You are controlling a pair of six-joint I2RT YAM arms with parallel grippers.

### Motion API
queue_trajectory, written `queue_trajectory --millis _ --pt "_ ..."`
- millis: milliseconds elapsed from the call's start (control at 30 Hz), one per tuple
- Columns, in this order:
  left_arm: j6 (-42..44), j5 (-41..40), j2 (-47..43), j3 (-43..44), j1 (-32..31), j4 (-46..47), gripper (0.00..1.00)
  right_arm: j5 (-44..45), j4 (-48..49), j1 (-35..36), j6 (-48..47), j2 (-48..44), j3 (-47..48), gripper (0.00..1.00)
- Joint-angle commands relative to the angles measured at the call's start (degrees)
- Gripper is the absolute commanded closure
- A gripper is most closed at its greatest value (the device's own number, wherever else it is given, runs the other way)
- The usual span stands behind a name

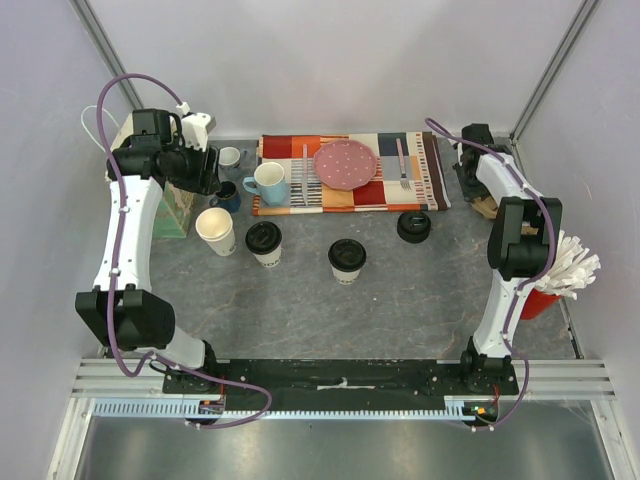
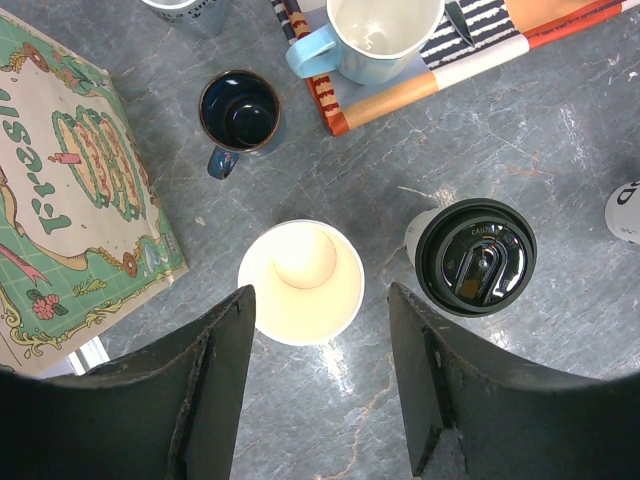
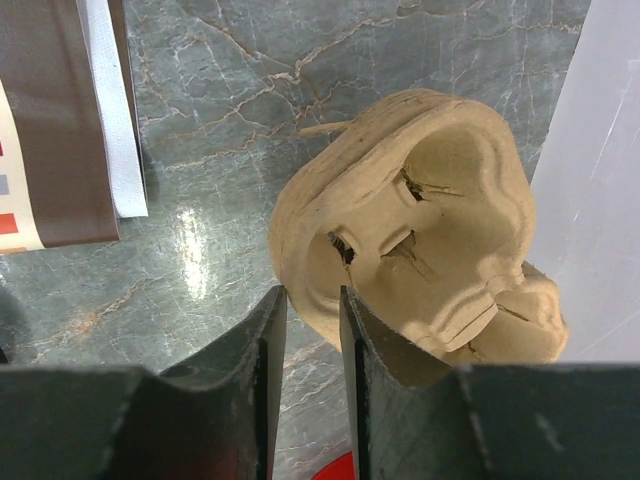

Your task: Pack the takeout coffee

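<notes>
Three paper cups stand on the counter (image 1: 420, 300). An open cup (image 1: 216, 228) is near the left edge beside a green box (image 1: 180, 210). One lidded cup (image 1: 264, 240) is just to its right and the other lidded cup (image 1: 347, 258) is near the middle. A loose black lid (image 1: 414, 226) lies just in front of the right end of the placemat (image 1: 385, 192).

The cups are likely light and thin-walled. The open one would dent under a hard squeeze, so the best hold is probably across the body just under the rolled rim, where the taper stops it from sliding down. The lidded pair should be stiffer at the top. Whether they are full cannot be told, so they are best kept upright. The lid looks slick and flat, and is best taken by its edge.

The left arm (image 1: 125, 230) hangs over the open cup with its jaws wide apart and holding nothing. The jaws of the right arm (image 1: 515, 250) stand close together, with the rim of a moulded pulp carrier (image 3: 430, 240) between them. Whether they have actually clamped it cannot be told.

The left wrist view looks straight down into the open cup and shows it is empty, which the top view does not make clear. Only the right wrist view shows the carrier's pockets, because the arm mostly hides it from above. Only the top view shows the loose lid and the whole layout.
</notes>
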Motion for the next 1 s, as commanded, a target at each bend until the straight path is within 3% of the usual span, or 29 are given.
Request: queue_trajectory --millis 0,500,733,967 --pt "1.1 0.5 -0.2 2.5 0.2 -0.3 0.38 -1.3 -1.1 -0.5 -0.6 0.6 2.8 0.69" --pt "1.7 1.6 -0.2 2.3 0.1 -0.5 0.38 -6.0 -2.6 -0.5 0.6 -1.4 3.7 0.88" --pt "2.0 2.2 -0.1 2.4 0.0 -0.7 0.38 -8.3 -3.6 -0.5 1.3 -1.6 4.7 0.87" --pt "2.2 2.4 -0.2 2.6 0.1 -0.8 0.38 -7.9 -4.7 -0.4 1.5 -1.6 5.4 0.94"
